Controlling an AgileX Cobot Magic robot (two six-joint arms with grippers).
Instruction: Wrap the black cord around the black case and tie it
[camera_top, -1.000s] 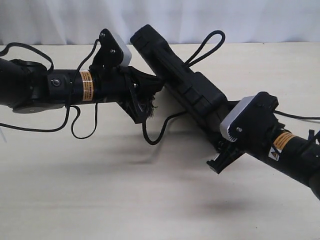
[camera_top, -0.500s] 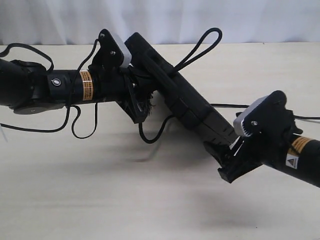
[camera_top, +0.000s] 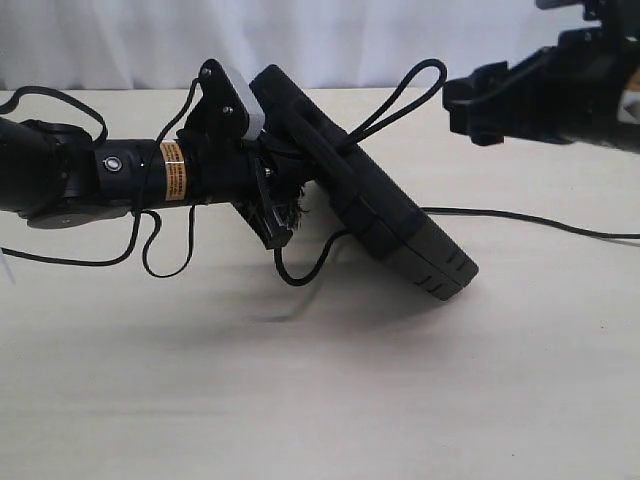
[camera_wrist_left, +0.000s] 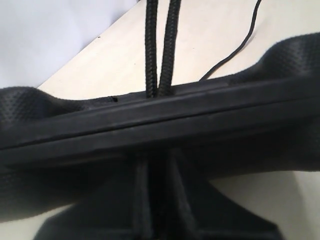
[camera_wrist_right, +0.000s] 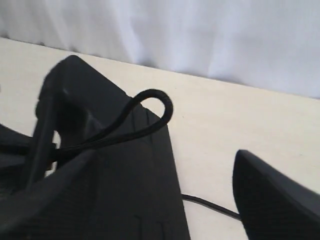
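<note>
You had one case (camera_top: 400, 225) and one cord (camera_top: 412, 88) in play, with two arms over the table (camera_top: 320, 400). The case stood tilted: its lower corner rested on the table and its upper end sat at your left gripper (camera_top: 285, 178), whose fingers were clamped on the case's edge. In the left wrist view, two strands of cord (camera_wrist_left: 160, 50) ran side by side onto that edge. One loop of cord stood up above the case's upper face, and one bend hung under the case toward the table (a frayed tuft showed just beside the left gripper). Your right gripper (camera_top: 466, 108) hung above and to the right, well apart from the case, fingers spread and holding nothing. One thin cable (camera_top: 540, 220) trailed across the table to the right. One orange label (camera_top: 173, 170) wrapped the left arm; its writing was too small to read.
</note>
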